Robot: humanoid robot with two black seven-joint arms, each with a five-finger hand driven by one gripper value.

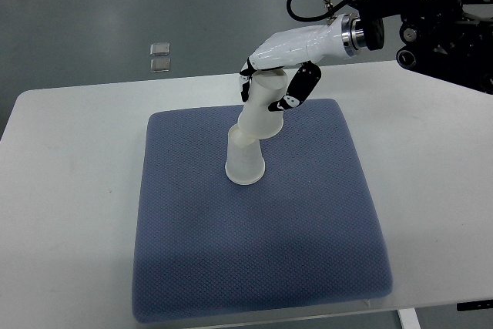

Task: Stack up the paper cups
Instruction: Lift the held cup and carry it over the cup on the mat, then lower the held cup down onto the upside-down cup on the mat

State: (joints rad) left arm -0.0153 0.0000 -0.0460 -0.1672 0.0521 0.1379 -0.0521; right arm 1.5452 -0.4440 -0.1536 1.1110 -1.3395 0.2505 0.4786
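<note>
While the right hand [279, 82] clamps the upper cup [264, 109], that cup leans toward one o'clock over the lower cup [245, 161], upside down on the mat [254, 267] just above centre. Pushed down at this tilt, it could jam or tip the lower cup. The arm enters from two o'clock, fingers wrapping the cup's top.

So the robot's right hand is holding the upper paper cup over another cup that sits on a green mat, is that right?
Not quite: the mat is blue-grey, not green, as the top view shows. The rest holds: the right hand grips the upper paper cup, tilted, over the lower cup that sits on the mat.
</note>
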